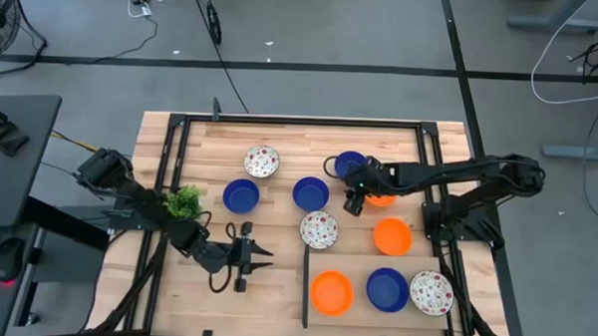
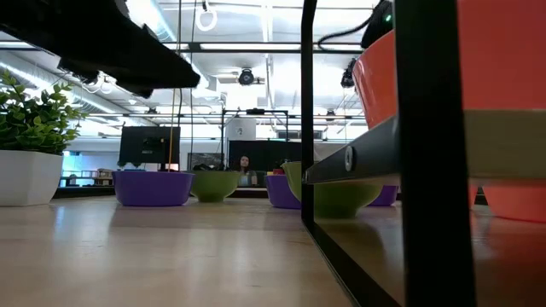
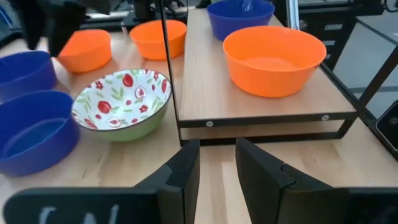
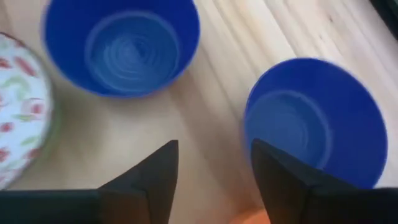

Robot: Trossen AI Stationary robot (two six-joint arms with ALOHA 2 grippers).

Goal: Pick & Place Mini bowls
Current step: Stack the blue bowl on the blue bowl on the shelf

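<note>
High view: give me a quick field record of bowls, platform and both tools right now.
blue bowls on bare table: three, at
patterned bowls on bare table: two, at
raised platform: holds orange bowl, blue bowl, patterned bowl; second orange bowl on bare table behind it
right tool: open, empty, over the table beside a third orange bowl
left tool: part open, holding nothing, near the table's front edge
potted plant: beside left arm
</note>
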